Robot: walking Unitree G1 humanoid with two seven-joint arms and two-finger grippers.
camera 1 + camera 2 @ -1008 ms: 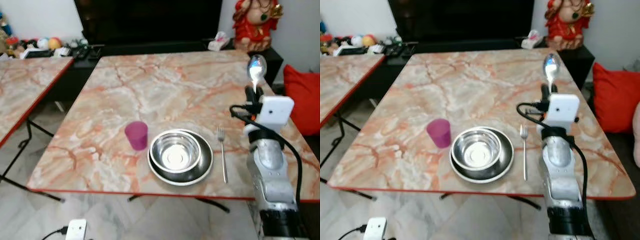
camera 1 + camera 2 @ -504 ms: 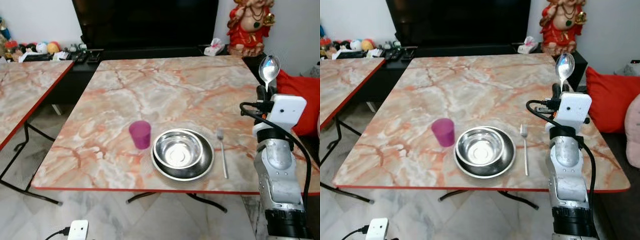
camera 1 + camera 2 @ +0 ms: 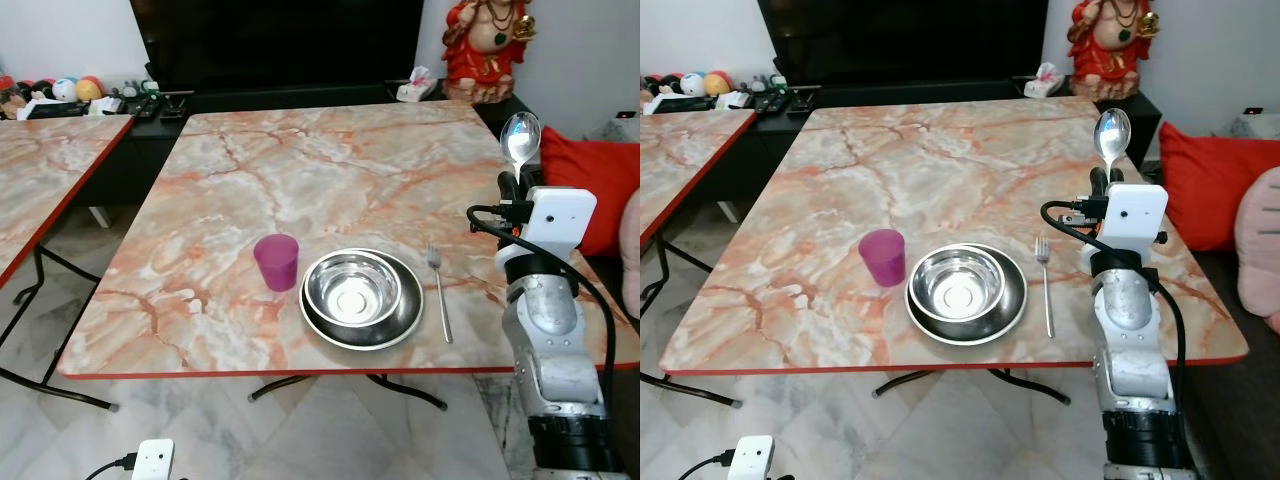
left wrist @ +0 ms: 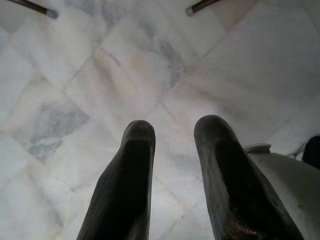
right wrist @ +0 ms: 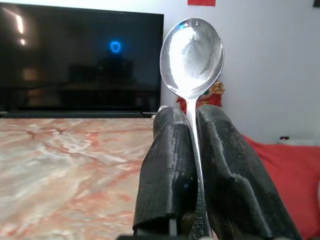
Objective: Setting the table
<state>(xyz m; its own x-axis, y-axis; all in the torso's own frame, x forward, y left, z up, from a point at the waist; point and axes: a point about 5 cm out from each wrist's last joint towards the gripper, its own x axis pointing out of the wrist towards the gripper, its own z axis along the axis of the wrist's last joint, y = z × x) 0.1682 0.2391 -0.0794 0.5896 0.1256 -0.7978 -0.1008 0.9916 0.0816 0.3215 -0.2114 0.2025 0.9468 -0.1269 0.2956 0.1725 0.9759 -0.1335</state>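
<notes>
While the left gripper [image 4: 170, 145] just hangs down over the pale marble floor [image 4: 75, 90] with its fingers [image 4: 127, 180] a bit apart and nothing between them, the right arm is raised at the right edge of the table [image 3: 330, 170]. Above the floor near the robot there's the left gripper's white wrist camera box [image 3: 153, 460] with a cable.

Closest on the table, toward the front edge, sits a steel bowl [image 3: 351, 290] inside a steel plate [image 3: 395, 330] (the bowl takes up most of it). A purple cup [image 3: 276, 262] stands upright just left of the plate, close but not touching. A fork [image 3: 439, 295] lies flat just right of the plate, tines pointing away from the robot.

Right of the fork, the right gripper [image 3: 1099, 183] is clamped on a spoon [image 3: 1111, 134], fingers [image 5: 167, 180] squeezed on the handle and the spoon's bowl sticking straight up. The spoon is in the air above the table's right edge, not on the table, and the white wrist camera box [image 3: 556, 217] hides part of the grip from the head view.

Further back the table is bare marble. Beyond it are a dark TV [image 3: 280, 40] on a low black stand, a red figurine [image 3: 490, 45], a red cushion [image 3: 585, 180] on the right, and a second table [image 3: 40, 170] off to the left with clutter [image 3: 60, 95] behind it.
</notes>
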